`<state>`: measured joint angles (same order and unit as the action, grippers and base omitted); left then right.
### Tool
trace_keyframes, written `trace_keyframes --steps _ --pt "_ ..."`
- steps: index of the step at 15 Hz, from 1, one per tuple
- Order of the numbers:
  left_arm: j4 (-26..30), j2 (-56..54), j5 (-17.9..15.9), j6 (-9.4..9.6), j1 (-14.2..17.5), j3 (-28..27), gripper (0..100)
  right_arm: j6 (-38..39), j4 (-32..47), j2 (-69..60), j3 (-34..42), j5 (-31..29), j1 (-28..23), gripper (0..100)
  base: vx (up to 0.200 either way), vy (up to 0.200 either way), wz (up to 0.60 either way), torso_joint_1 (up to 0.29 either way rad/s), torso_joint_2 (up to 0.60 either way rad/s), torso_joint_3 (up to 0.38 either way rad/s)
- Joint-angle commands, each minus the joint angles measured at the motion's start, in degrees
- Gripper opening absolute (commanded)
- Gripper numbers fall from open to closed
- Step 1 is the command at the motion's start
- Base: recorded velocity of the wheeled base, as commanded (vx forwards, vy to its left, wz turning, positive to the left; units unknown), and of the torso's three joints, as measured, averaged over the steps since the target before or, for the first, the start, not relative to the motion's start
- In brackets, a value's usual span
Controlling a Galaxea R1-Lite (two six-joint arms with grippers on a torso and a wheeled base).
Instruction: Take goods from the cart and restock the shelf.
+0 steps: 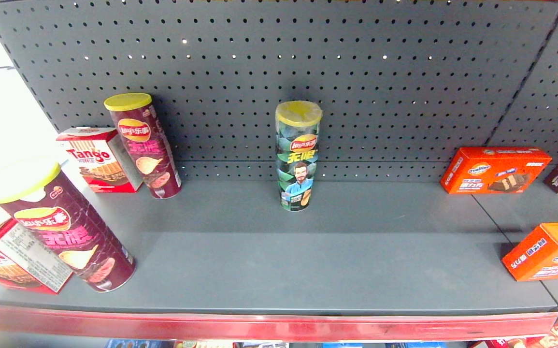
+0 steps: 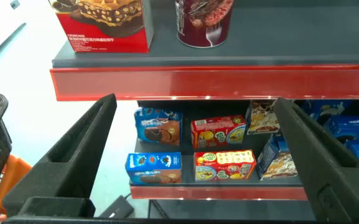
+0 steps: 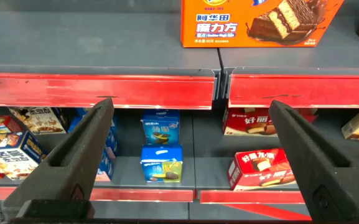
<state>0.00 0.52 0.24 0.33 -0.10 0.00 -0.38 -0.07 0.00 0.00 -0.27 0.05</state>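
Grey shelf point(image 1: 307, 261) part-stocked, both tools wide and holding nothing.

At the shelf's left end a front wafer box point(image 1: 13, 261) touches a front maroon chip can point(image 1: 66, 232). Behind them a rear wafer box point(image 1: 97, 159) stands just beside a rear maroon chip can point(image 1: 143, 145). A green chip can point(image 1: 299, 154) stands upright alone in the middle, near the pegboard point(image 1: 356, 72). At the right end a rear orange box point(image 1: 493, 169) lies against the back and a front orange box point(image 1: 544, 251) lies near the edge. The left tool point(image 2: 195, 102) hangs spread before the red shelf edge point(image 2: 229, 81), above the biscuit packs point(image 2: 223, 149) on the shelf below. The right tool point(image 3: 191, 104) is likewise spread, below the front orange box.
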Motion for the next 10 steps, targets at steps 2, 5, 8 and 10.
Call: trace_keyframes --steps 2,5,8,10 --pt "0.0 0.0 0.0 0.02 -0.1 0.0 100 -0.1 0.0 0.0 0.0 0.0 0.0 100 0.000 0.000 0.00 0.000 0.00 0.000" --pt "0.0 0.0 0.0 0.02 -0.1 0.0 100 -0.9 -0.1 0.0 0.0 -0.2 0.0 100 0.000 0.000 0.60 0.004 0.00 0.004" --pt "0.0 0.1 0.0 -0.07 -0.1 0.0 100 -1.0 -0.1 0.0 0.0 -0.4 0.0 100 0.000 0.000 0.60 0.006 0.01 0.001" --pt "0.0 0.1 0.0 0.02 -0.1 -0.1 100 -0.9 -0.1 0.0 0.0 -0.7 0.0 100 0.000 0.000 0.60 0.000 0.00 -0.002"
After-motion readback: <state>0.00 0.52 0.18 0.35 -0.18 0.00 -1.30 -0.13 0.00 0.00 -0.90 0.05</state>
